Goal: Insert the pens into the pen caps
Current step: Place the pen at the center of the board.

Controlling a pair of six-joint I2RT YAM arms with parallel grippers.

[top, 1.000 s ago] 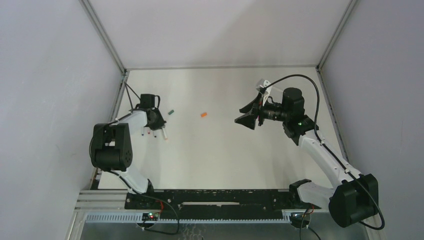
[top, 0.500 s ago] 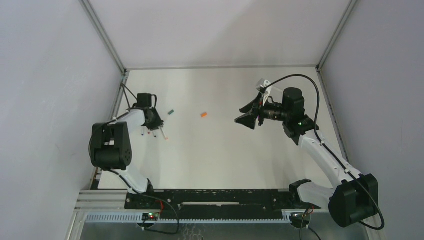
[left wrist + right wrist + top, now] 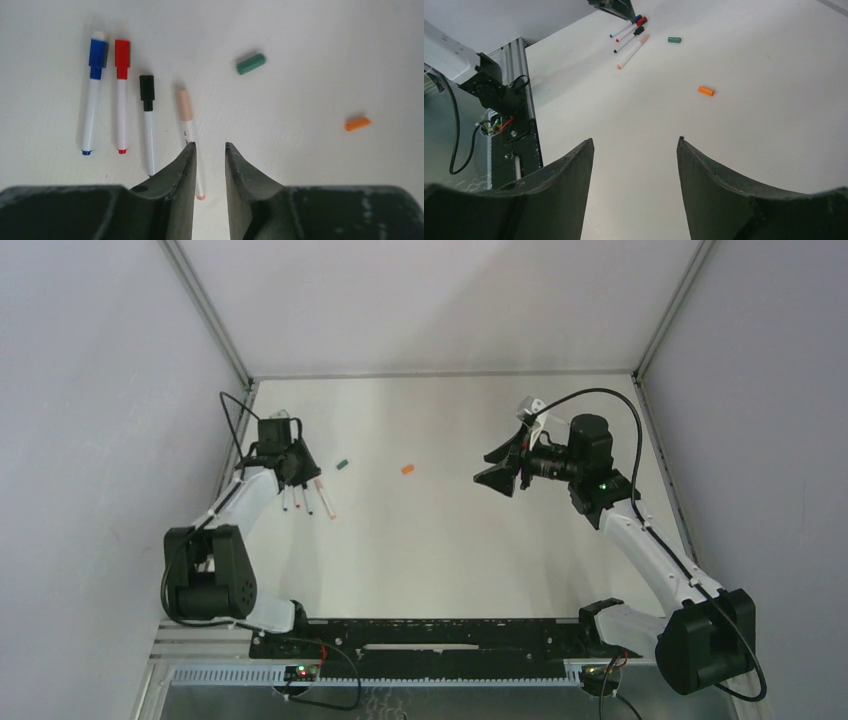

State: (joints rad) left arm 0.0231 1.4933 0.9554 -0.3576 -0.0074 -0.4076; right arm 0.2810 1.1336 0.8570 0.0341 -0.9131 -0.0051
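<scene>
Four white pens lie side by side on the table, each capped: blue (image 3: 91,107), red (image 3: 121,107), black (image 3: 148,130) and pinkish (image 3: 187,122). A loose green cap (image 3: 250,63) and a loose orange cap (image 3: 358,123) lie to their right. My left gripper (image 3: 210,146) hovers above the pinkish pen's lower end, its jaws a narrow gap apart and empty. In the top view it (image 3: 290,462) is just behind the pens (image 3: 305,498). My right gripper (image 3: 497,467) is wide open and empty, held high at the right. No uncapped pen shows.
The right wrist view shows the pens (image 3: 629,35), the green cap (image 3: 674,40) and the orange cap (image 3: 706,91) far off. An aluminium rail with wiring (image 3: 519,100) runs along the table's near edge. Grey walls close in the table's left, back and right sides.
My left arm has lifted and drawn back toward the far-left corner, uncovering the row of pens. The right arm has hardly moved.
</scene>
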